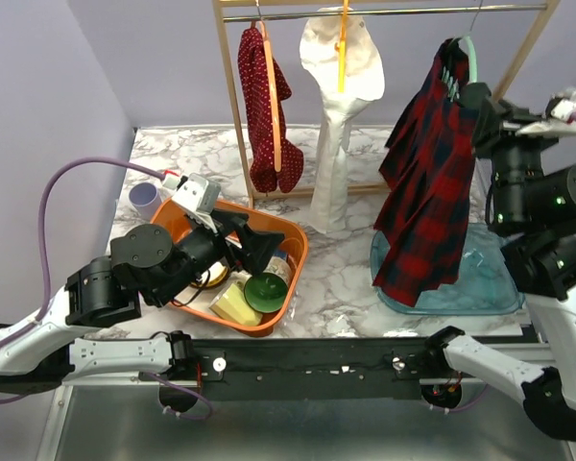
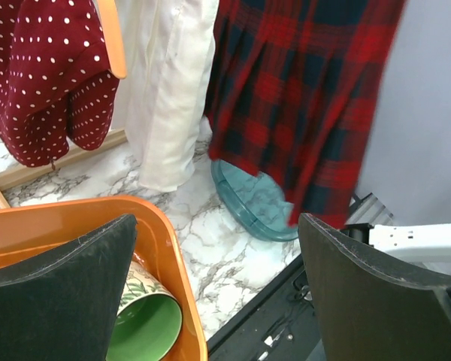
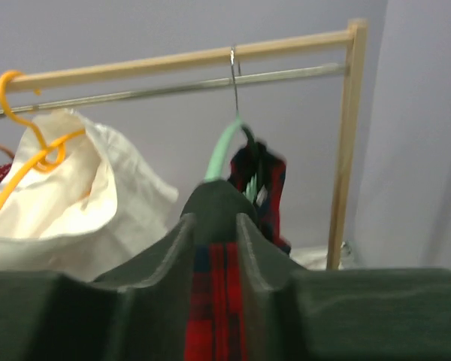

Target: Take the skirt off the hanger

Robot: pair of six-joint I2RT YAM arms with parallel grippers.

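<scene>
A red and dark plaid skirt point(image 1: 427, 182) hangs from a mint-green hanger point(image 1: 470, 58) on the rack's metal rail, at the right. My right gripper point(image 1: 472, 96) is partly open at the skirt's top edge just below the hanger; in the right wrist view the plaid cloth point(image 3: 219, 301) is between the fingers point(image 3: 173, 248), with the hanger point(image 3: 224, 150) right above. The skirt point(image 2: 308, 98) also shows in the left wrist view. My left gripper point(image 1: 259, 245) is open and empty, over the orange bin point(image 1: 293, 274).
A wooden rack point(image 1: 232, 96) also holds a red polka-dot garment point(image 1: 264, 115) and a white garment point(image 1: 338, 106) on orange hangers. A clear blue tray point(image 1: 480, 288) lies under the skirt. The bin holds a green cup point(image 1: 265, 291) and other items. A lilac cup point(image 1: 144, 199) stands far left.
</scene>
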